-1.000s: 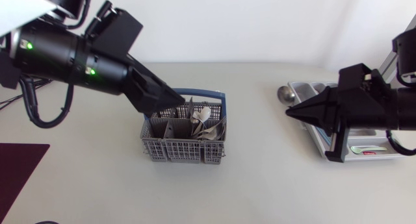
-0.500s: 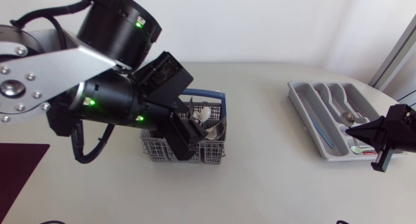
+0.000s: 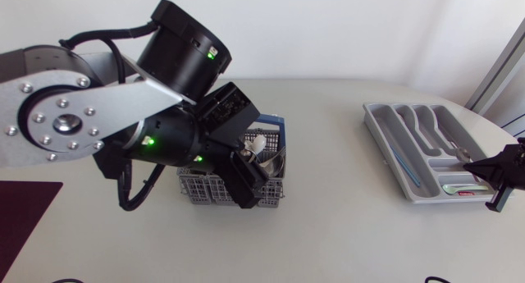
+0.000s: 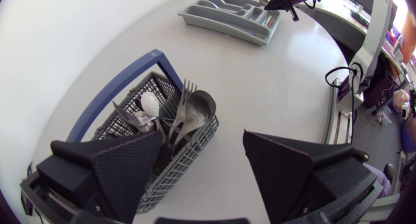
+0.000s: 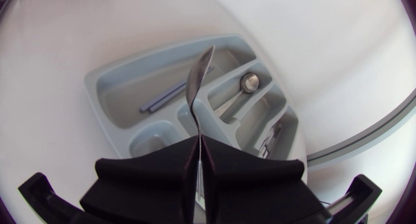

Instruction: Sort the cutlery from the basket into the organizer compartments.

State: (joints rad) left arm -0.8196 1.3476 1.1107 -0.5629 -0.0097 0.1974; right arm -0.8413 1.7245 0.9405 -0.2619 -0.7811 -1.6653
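The left gripper (image 4: 203, 145) is held low over the basket (image 3: 268, 193), which stands near the middle of the table. Its fingers are spread wide and nothing is pinched between them: one finger is seen over the basket's near corner, the other over bare table beside it. A fork (image 4: 184, 94) and several spoons (image 4: 200, 106) are stood together in one corner of the basket, just ahead of the fingers.

Well apart, at the table's right side, the organizer (image 3: 379, 119) is laid out. A spoon (image 5: 247, 83) is already lodged in one of its slots and a blue piece (image 5: 170, 94) in the long one.

The right gripper (image 5: 197, 143) is kept at the organizer's outer edge, its fingers pressed together on a thin steel piece (image 5: 199, 78) that is pointed out over the dividers. Its kind cannot be told edge-on.

Two steps are judged to be in hand: a placing on the right, a picking on the left. For the placing, the piece must be lined up over the matching slot and lowered before it is let go. For the picking, the left fingers must be centred on a single handle.
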